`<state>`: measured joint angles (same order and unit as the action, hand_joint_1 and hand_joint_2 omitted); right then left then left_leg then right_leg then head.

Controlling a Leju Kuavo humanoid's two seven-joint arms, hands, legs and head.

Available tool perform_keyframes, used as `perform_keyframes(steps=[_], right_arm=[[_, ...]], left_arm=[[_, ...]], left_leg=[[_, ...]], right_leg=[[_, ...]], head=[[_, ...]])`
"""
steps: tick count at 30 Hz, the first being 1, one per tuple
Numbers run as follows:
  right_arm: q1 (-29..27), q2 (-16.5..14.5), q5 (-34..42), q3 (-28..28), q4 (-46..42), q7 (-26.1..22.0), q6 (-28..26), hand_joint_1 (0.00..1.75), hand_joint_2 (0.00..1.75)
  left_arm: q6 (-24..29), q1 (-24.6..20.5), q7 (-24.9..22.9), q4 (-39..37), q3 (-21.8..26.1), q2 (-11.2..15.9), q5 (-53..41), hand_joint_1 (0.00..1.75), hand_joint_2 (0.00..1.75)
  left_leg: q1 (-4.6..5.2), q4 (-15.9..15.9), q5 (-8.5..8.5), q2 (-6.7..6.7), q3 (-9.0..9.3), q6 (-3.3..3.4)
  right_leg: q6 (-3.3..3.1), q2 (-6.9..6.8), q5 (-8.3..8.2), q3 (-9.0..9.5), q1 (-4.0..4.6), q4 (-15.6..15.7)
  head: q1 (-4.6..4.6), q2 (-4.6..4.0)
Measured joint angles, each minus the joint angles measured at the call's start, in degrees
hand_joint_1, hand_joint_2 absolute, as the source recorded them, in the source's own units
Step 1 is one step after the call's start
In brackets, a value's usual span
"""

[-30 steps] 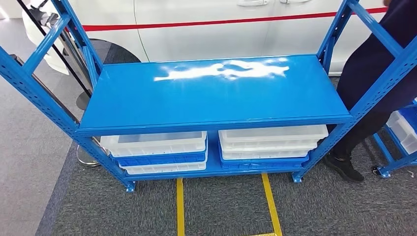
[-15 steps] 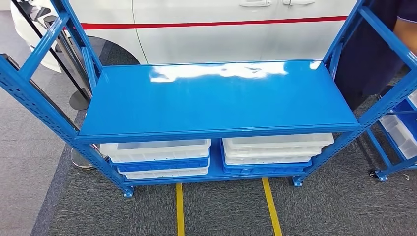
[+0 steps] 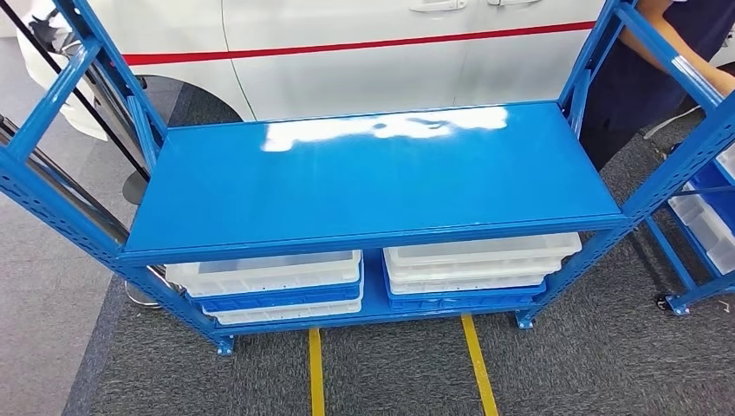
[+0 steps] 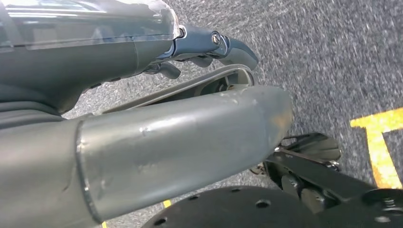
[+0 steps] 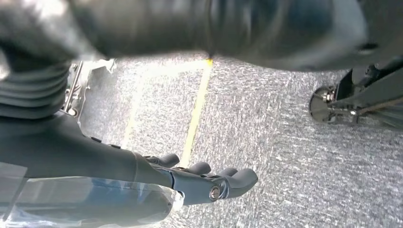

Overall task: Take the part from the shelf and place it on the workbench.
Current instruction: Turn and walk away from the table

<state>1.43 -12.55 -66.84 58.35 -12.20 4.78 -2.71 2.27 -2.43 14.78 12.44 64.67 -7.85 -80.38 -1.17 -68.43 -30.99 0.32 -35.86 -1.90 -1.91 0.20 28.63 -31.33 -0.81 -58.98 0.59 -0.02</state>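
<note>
The blue metal shelf (image 3: 373,182) stands right in front of me in the head view. Its wide middle deck carries a white glare along the far edge and I see no part lying on it. My left hand (image 4: 142,52) hangs beside my body over the grey carpet, its fingers (image 4: 223,45) stretched out and holding nothing. My right hand (image 5: 157,175) also hangs low above the carpet, its dark fingers (image 5: 214,178) extended with nothing in them.
Stacked white and blue trays (image 3: 269,277) (image 3: 477,264) fill the bottom shelf. A person (image 3: 646,69) stands at the shelf's right end, an arm over its upper rail. A white car (image 3: 364,43) is behind, another blue rack (image 3: 706,217) at right, yellow floor lines (image 3: 315,373) in front.
The camera has shifted a little, so the whole shelf sits slightly differently. The person at the right has stepped back behind the right post and now reaches an arm over the rail.
</note>
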Motion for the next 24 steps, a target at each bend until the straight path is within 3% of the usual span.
perform_keyframes(steps=[1, 3, 5, 7, 9, 11, 13, 18, 24], right_arm=[[0.01, 0.02, -0.13, 0.02, -0.01, 0.09, -0.16, 0.0, 0.87], [0.1, 0.07, -0.16, 0.17, -0.02, 0.18, -0.58, 0.0, 0.0], [0.18, 0.09, 0.02, 0.46, -0.02, 0.07, -0.97, 0.0, 0.0], [0.18, 0.09, 0.08, 0.71, -0.02, 0.03, -1.23, 0.0, 0.0], [0.19, 0.06, 0.09, 0.84, -0.02, 0.03, -1.49, 0.0, 0.0], [0.22, 0.03, 0.09, 0.89, -0.02, 0.03, -1.66, 0.0, 0.87], [0.25, 0.03, 0.09, 0.92, -0.02, 0.14, -1.81, 0.0, 1.75], [0.24, 0.0, 0.39, 0.7, -0.03, 1.33, -2.48, 0.0, 1.75], [-0.14, 0.51, 5.56, -3.03, -0.32, 1.17, -1.83, 0.0, 1.75]], left_arm=[[0.02, 0.0, 0.0, -0.01, 0.0, 0.03, -0.01, 0.0, 0.0], [0.11, -0.08, 0.03, -0.03, 0.0, -0.03, -0.02, 0.0, 0.0], [0.29, -0.14, 0.04, -0.04, 0.03, -0.11, 0.01, 0.0, 0.0], [0.52, -0.11, 0.01, -0.04, 0.11, -0.1, 0.02, 0.0, 0.0], [0.72, -0.07, -0.05, -0.04, 0.25, -0.08, 0.03, 0.0, 0.87], [0.84, -0.11, -0.23, -0.04, 0.38, -0.08, 0.07, 0.0, 1.75], [1.03, -0.16, -0.69, -0.04, 0.49, -0.09, 0.14, 0.0, 1.75], [1.89, -0.11, -1.92, -0.03, 0.44, -0.07, 1.16, 0.0, 1.75], [1.71, 0.46, -3.11, 0.36, -3.6, 0.34, 7.92, 0.0, 1.75]], left_leg=[[-0.22, 4.22, 1.57, -0.09, 2.06, -0.63], [-0.44, 9.56, 3.13, -0.39, 4.68, -0.32], [-0.26, 10.0, 3.02, -0.6, 4.86, 0.7], [-0.03, 9.97, 2.94, -0.6, 4.85, 0.74], [0.19, 9.96, 2.9, -0.61, 4.85, 0.92], [0.33, 9.96, 2.87, -0.61, 4.85, 1.08], [0.41, 9.95, 2.85, -0.61, 4.85, 1.18], [0.48, 9.93, 2.85, -0.61, 4.86, 1.31], [0.43, 9.93, 2.87, -0.61, 4.87, 1.34]], right_leg=[[0.14, 0.09, 0.24, 0.1, 0.06, -0.21], [0.57, 0.31, 0.67, 0.11, 0.38, -0.68], [0.86, 0.42, 0.73, 0.05, 0.59, -0.79], [1.04, 0.42, 0.66, 0.09, 0.47, -0.66], [1.27, 0.42, 0.63, 0.14, 0.31, -0.53], [1.45, 0.42, 0.6, 0.18, 0.23, -0.44], [1.53, 0.42, 0.57, 0.19, 0.15, -0.4], [1.58, 0.42, 0.55, 0.18, 0.06, -0.39], [1.58, 0.42, 0.55, 0.18, 0.04, -0.39]], head=[[-0.03, 0.0], [-0.06, 0.0], [-0.08, 0.01], [-0.09, 0.01], [-0.1, 0.0], [-0.1, 0.0], [-0.1, 0.0], [-0.1, 0.02], [-0.1, 0.0]])
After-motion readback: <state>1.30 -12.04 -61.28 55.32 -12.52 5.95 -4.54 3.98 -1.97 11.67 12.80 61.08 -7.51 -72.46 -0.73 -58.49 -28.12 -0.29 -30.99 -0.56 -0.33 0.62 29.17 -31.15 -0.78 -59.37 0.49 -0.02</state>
